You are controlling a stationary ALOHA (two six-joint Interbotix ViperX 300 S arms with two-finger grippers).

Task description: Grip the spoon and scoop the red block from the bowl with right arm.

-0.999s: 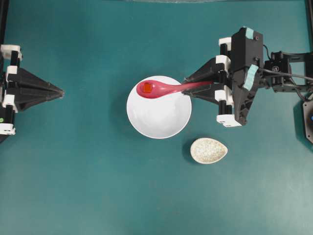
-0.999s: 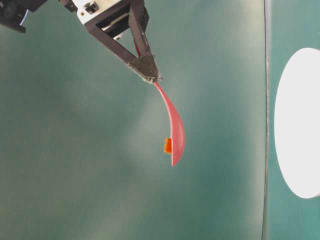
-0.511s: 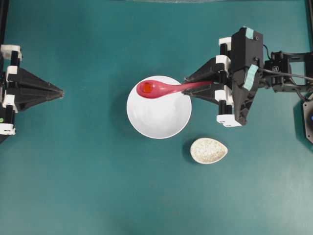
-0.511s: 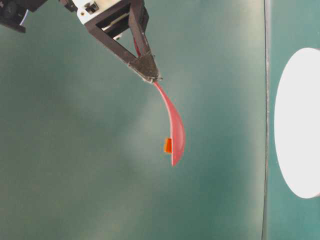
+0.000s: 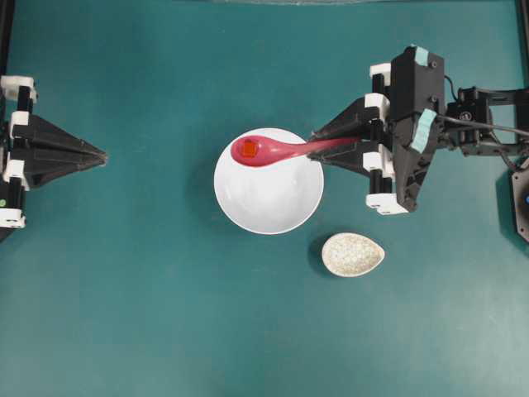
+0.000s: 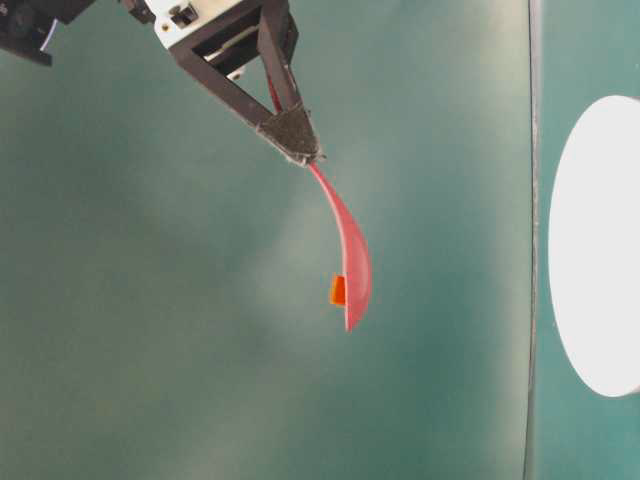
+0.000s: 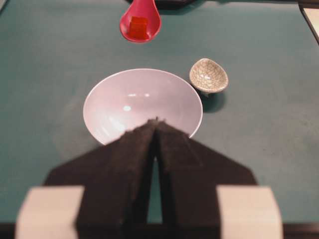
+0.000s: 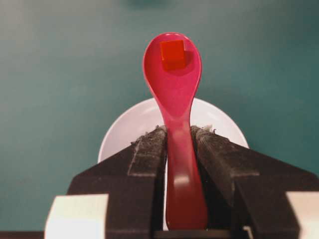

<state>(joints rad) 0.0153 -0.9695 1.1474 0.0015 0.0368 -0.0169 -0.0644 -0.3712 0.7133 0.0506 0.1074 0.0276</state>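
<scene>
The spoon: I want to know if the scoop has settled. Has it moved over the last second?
No. In the overhead view the spoon lies over the same upper-left part of the bowl rim, red block inside.

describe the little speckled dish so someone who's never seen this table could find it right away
Start at the large white bowl in the middle of the green table. Just beside its rim, on the right arm's side, sits the small dish, apart from the bowl. It alone is egg-shaped, off-white with a crackled speckle, and empty.
</scene>
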